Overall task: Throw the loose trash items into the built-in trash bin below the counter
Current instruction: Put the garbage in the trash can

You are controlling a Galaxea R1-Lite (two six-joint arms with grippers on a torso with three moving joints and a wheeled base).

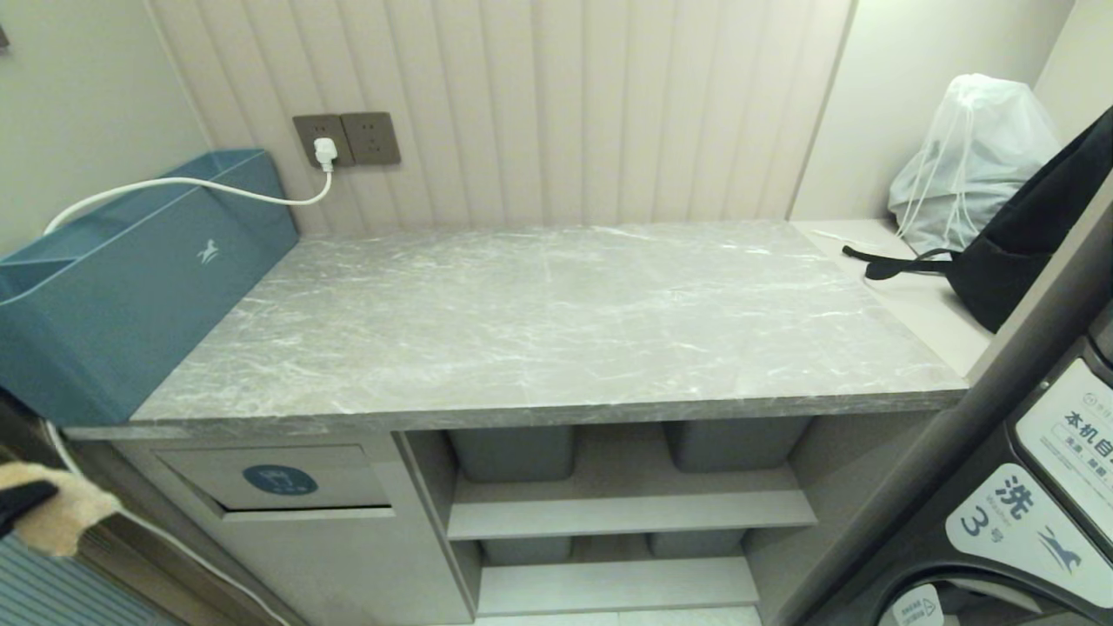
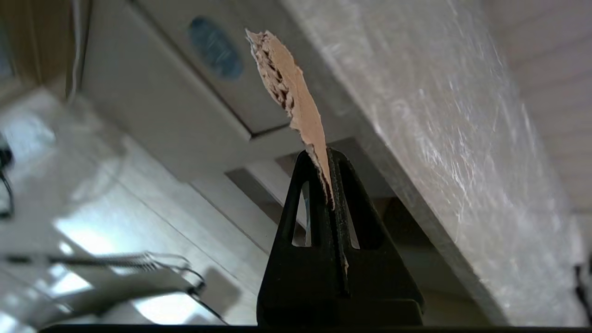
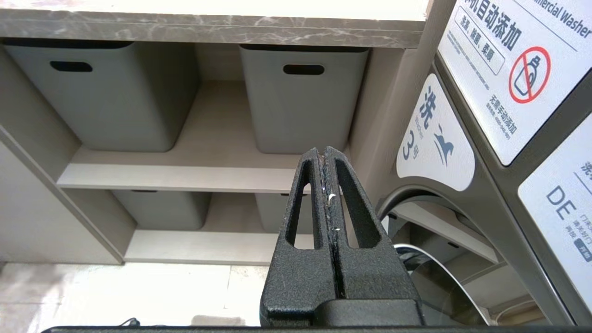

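Observation:
A torn tan cardboard scrap (image 2: pixel 289 92), one of the loose trash items, stands edge-on between the fingers of my left gripper (image 2: pixel 327 155), which is shut on it. In the head view that gripper (image 1: pixel 22 504) and its scrap (image 1: pixel 68 522) sit at the far lower left, below the counter (image 1: pixel 556 313) and left of the built-in trash bin. The bin's beige flap (image 1: pixel 348 474) carries a round blue sticker (image 1: pixel 280 479) and appears closed. From the left wrist, the sticker (image 2: pixel 215 48) lies beyond the scrap's tip. My right gripper (image 3: pixel 325 152) is shut, parked low facing the shelves.
A teal box (image 1: pixel 130 287) with a white cable (image 1: pixel 174 184) stands on the counter's left end. Grey tubs (image 3: pixel 300 101) fill the beige shelves (image 1: pixel 626 513) right of the bin. A washer front (image 1: pixel 1035 513) stands at the right, with a black bag (image 1: pixel 1026 252) and a white sack (image 1: pixel 974 148) behind.

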